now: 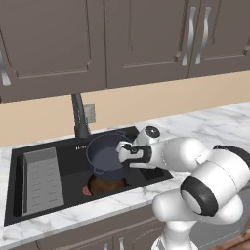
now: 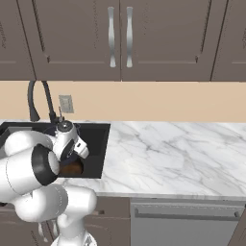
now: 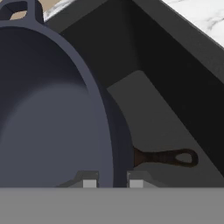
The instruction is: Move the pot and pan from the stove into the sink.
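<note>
My gripper point(image 3: 113, 183) is shut on the rim of the dark blue-grey pot point(image 3: 48, 113), one fingertip inside the wall and one outside. In the left base view the pot point(image 1: 105, 154) hangs tilted over the black sink point(image 1: 14, 156), with the gripper point(image 1: 125, 154) at its right edge. Under the pot, on the basin floor, lies the pan point(image 1: 105, 185) with its brownish inside showing. The pan's long handle point(image 3: 168, 157) points away from under the pot. A brown patch of the pan point(image 2: 72, 168) shows beside my arm. The stove is out of view.
A grey ribbed drain tray point(image 1: 43, 180) fills the left part of the basin. The tall dark faucet point(image 1: 79, 117) stands behind the sink next to a wall outlet point(image 1: 89, 113). White marble counter point(image 2: 168, 153) stretches to the right, under brown wall cabinets point(image 1: 141, 39).
</note>
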You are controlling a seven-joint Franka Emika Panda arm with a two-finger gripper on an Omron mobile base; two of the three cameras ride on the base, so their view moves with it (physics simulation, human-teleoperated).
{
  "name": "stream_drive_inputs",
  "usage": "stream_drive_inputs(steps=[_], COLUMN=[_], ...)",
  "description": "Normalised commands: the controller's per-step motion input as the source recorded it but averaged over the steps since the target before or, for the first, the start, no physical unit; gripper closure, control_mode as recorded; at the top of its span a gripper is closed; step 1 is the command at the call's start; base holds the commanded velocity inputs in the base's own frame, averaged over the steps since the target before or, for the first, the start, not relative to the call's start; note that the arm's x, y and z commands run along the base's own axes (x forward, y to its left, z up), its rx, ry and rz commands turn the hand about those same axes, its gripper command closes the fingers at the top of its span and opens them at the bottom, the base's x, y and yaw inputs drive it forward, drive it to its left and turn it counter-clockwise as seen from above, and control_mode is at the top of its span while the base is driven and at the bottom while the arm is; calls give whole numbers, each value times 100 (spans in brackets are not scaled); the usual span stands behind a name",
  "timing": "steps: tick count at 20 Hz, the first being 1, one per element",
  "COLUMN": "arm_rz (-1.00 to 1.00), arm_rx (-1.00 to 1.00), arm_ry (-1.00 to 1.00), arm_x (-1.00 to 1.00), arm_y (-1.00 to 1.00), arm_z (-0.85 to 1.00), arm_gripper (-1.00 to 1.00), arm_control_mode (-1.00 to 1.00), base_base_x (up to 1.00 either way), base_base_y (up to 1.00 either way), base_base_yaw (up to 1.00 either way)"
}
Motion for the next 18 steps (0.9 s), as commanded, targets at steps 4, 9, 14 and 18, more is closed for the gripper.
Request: stream_drive_inputs(steps=[4, 9, 14, 18], arm_rz=[4, 1, 0, 0], arm_rx=[6, 1, -1, -2], arm_ry=[-1, 0, 0, 0], arm_x=[13, 2, 20, 25], arm_y=[0, -1, 0, 0], arm_z=[-16, -1, -18, -24], arm_gripper=[100, 100, 100, 100], arm_control_mode=[-100, -100, -100, -100], base_base_x=[0, 0, 0, 0], base_base_y=[0, 0, 0, 0], base_base_yaw=[0, 0, 0, 0])
